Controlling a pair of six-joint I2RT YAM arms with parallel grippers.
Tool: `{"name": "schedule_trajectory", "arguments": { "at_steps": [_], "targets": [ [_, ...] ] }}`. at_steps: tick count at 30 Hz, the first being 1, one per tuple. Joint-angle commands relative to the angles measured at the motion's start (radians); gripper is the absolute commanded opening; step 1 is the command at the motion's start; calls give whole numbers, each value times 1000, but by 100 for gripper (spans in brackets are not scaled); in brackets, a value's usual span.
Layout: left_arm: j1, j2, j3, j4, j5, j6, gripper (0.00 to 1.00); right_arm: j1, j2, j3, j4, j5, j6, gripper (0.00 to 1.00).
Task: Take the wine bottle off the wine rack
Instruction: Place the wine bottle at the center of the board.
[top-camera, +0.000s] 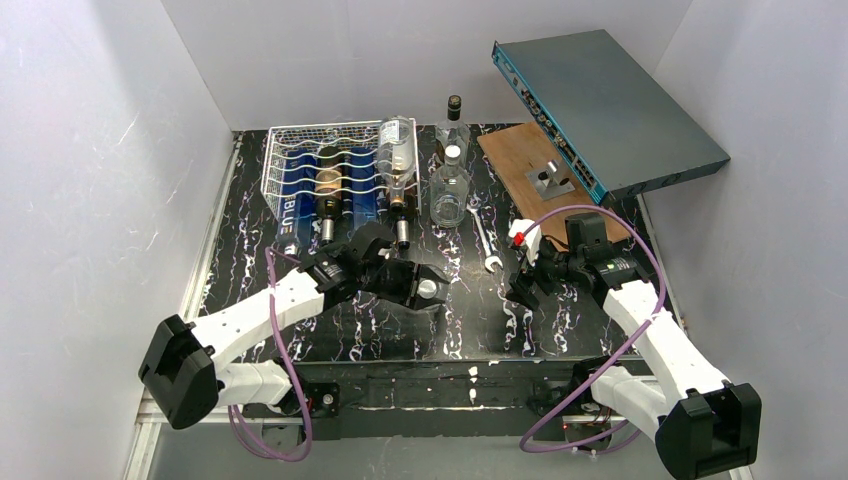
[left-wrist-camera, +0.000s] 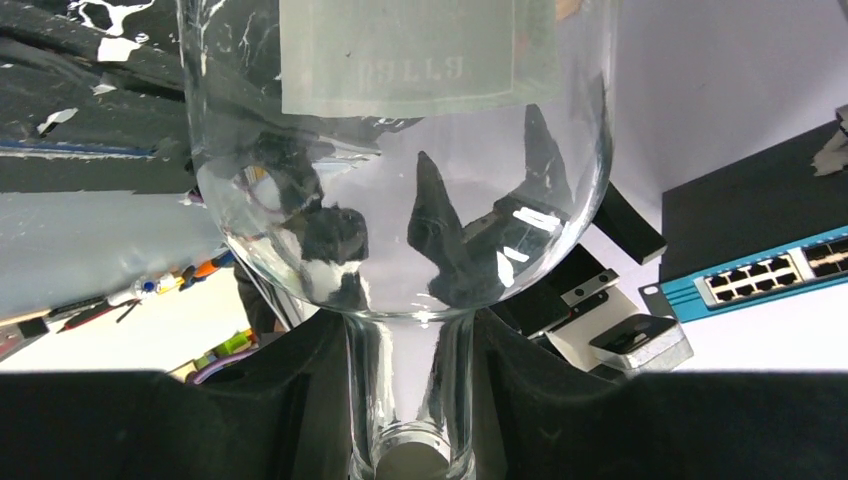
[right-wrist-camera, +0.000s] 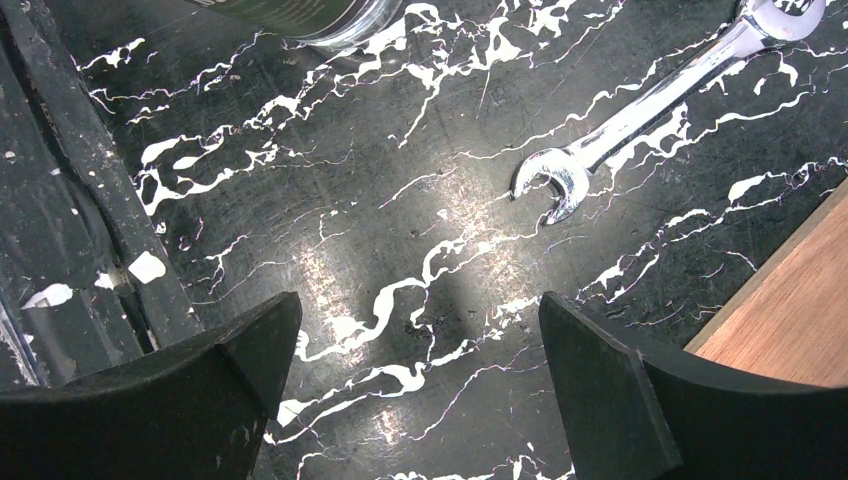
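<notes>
We see the wine bottle (left-wrist-camera: 400, 220), clear glass with a pale label, off the wine rack (top-camera: 275, 165). It stands upright on the rack's near side, apart from the wires. The left fingers (left-wrist-camera: 300, 400) hold it by the neck, 1 close against each side of the glass in the left wrist view. From above, the left arm (top-camera: 260, 315) reaches across to the right, and the bottle's pale mouth shows between the dark fingers. The right wrist view catches the bottle's base at its top edge, down at the worktop (right-wrist-camera: 400, 250). We cannot tell whether the base rests there or hangs just above.

The right fingers (right-wrist-camera: 230, 380) are spread wide with only bare worktop between them, and they face the bottle from the right. A wrench (right-wrist-camera: 640, 110) lies flat just beyond them, and a wooden board (right-wrist-camera: 790, 310) edges in at the right.

In the wine rack lie 2 blue bottles (top-camera: 300, 180) with a dark bottle (top-camera: 328, 190) between them. A clear bottle (top-camera: 397, 150) with a white label lies at the right end. All 4 point their necks toward the arms. Behind the wrench, 2 upright bottles (top-camera: 450, 190) stand on the worktop. A metal bracket (top-camera: 550, 180) sits on the board, and a network switch (top-camera: 620, 100) lies tilted over the board's far edge.
</notes>
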Motion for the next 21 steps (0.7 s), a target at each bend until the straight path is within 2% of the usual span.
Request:
{"name": "schedule_trajectory", "arguments": {
  "at_steps": [1,5,9,13,21],
  "targets": [
    [15,-69,-21,154,-38,-70,6,-3,-13,5,-5,-27,-9,98],
    [23,-79,-26,148,-45,-74,10,-3,-14,5,-6,-30,-11,98],
    [26,-79,-24,141,-39,-68,3,-3,-13,5,-8,-32,-12,98],
    [27,-88,-24,127,-16,-52,2,-3,-18,4,-17,-59,-27,98],
    [33,-118,10,0,80,94,0,-2,-22,-2,-32,-109,-53,98]
  ]
}}
